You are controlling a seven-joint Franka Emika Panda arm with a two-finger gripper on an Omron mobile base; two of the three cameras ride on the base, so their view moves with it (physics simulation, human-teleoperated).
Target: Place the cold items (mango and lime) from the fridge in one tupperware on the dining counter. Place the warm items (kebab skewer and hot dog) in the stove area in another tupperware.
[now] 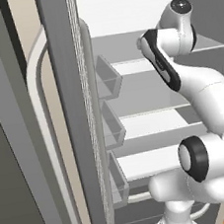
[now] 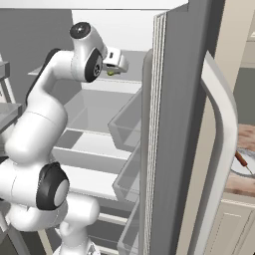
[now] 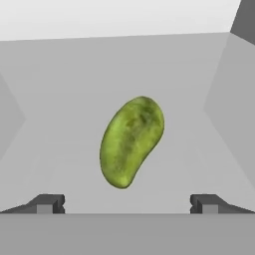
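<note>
Left base view: the white arm (image 1: 202,98) reaches into the open fridge (image 1: 136,11), its hand buried past the shelves toward 1 o'clock. Three grey door bins (image 1: 113,126) are stacked along the door, and one long pale handle (image 1: 48,141) curves at 9 o'clock. No fruit has left the fridge, so the task looks barely begun.

Right base view: the pincer (image 2: 115,68) hovers over an upper shelf at 11 o'clock, a speck of yellow-green at its tip, seemingly the mango (image 2: 112,72). At 3 o'clock, beyond the door, a marbled table (image 2: 244,174) carries one plate with what may be the kebab skewer (image 2: 242,160), still unpacked.

Hand view: one mango (image 3: 131,141) lies dead centre on the white shelf, between the two spread fingertips (image 3: 48,203), which touch nothing; the pincer is wide open and empty. Lime, hot dog and both packing steps appear still ahead.
</note>
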